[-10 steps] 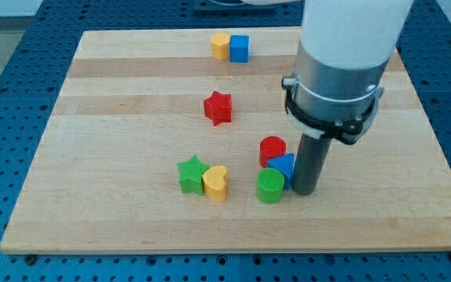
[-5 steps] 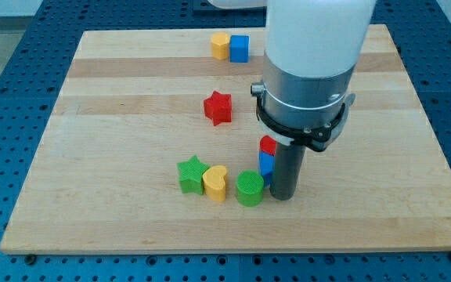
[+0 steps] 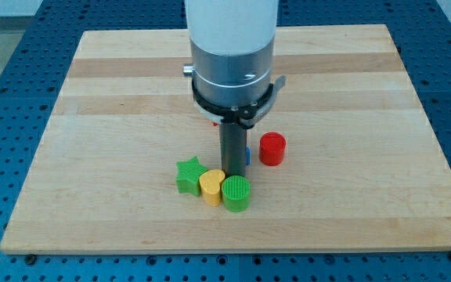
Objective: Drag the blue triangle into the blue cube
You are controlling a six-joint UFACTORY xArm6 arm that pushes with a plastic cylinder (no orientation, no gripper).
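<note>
My tip (image 3: 233,175) stands near the board's lower middle, just above the yellow heart (image 3: 211,186) and the green cylinder (image 3: 236,193). Only a thin blue sliver of the blue triangle (image 3: 247,155) shows at the rod's right edge; the rod hides the rest. The blue cube is hidden behind the arm's wide body at the view's top.
A red cylinder (image 3: 272,149) stands just right of the rod. A green star (image 3: 189,175) touches the yellow heart's left side. The red star is almost wholly hidden behind the arm. The wooden board (image 3: 92,117) lies on a blue perforated table.
The arm has moved left across the board. The blue triangle and green cylinder shifted left with it; the red cylinder stayed behind on the right. The arm now covers the blue cube and red star.
</note>
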